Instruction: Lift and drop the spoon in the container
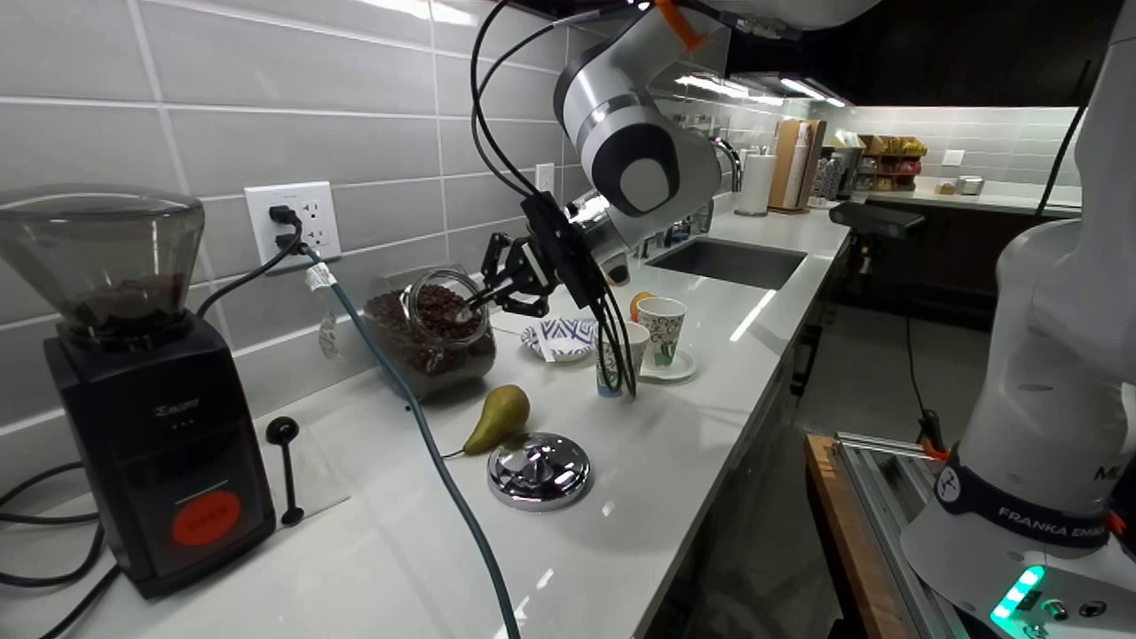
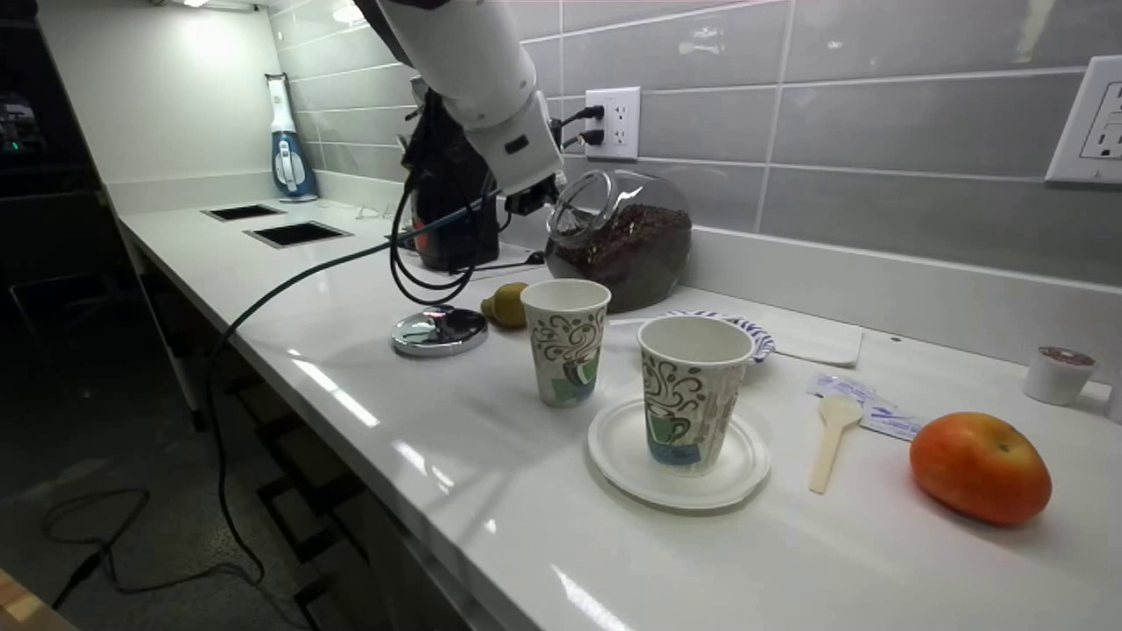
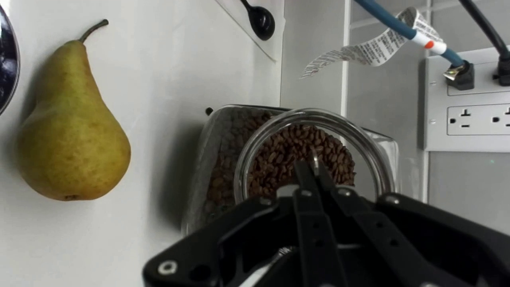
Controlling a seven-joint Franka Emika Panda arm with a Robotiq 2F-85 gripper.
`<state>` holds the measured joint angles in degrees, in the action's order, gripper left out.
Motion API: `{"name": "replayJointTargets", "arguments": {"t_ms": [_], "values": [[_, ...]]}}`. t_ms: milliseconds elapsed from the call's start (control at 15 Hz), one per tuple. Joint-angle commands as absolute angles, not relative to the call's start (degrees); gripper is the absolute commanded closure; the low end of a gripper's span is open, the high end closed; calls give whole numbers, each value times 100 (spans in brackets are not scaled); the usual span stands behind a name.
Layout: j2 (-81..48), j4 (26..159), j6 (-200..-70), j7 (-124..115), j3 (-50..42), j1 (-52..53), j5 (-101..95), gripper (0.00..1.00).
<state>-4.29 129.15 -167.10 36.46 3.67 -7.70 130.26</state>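
Note:
A glass jar of coffee beans [image 1: 433, 380] lies tilted against the wall, its round mouth facing the arm. It also shows in an exterior view [image 2: 650, 272] and in the wrist view [image 3: 242, 169]. My gripper [image 3: 312, 166] is at the jar's mouth, its fingers nearly together on a thin shiny metal spoon [image 3: 315, 158]. In an exterior view the gripper [image 1: 499, 291] is just outside the mouth, and the spoon [image 1: 465, 313] points in toward the beans. Most of the spoon is hidden by the fingers. The gripper [image 2: 552, 191] is partly hidden in an exterior view.
A pear [image 1: 500, 419] and a chrome lid [image 1: 539, 472] lie before the jar. A blue cable [image 1: 399, 382] hangs across the counter near a grinder [image 1: 160, 426]. Paper cups [image 2: 568, 346], a wooden spoon [image 2: 828, 443], a red fruit [image 2: 980, 469] and a black scoop [image 3: 261, 23] lie around.

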Motion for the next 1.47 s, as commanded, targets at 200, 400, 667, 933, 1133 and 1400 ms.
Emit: {"name": "replayJointTargets", "arguments": {"t_ms": [200, 400, 667, 933, 1133, 1400], "values": [[-875, 12419, -16911, 3135, 479, -752, 12244, 99], [-1039, 12298, -16882, 2725, 491, -766, 11768, 99], [-1254, 12211, -16847, 1993, 496, -781, 11055, 99], [-1438, 12086, -16846, 1400, 461, -779, 10484, 99], [-1539, 11988, -16823, 1039, 422, -799, 10169, 99], [-1671, 11869, -16781, 713, 372, -832, 9869, 99]]}}
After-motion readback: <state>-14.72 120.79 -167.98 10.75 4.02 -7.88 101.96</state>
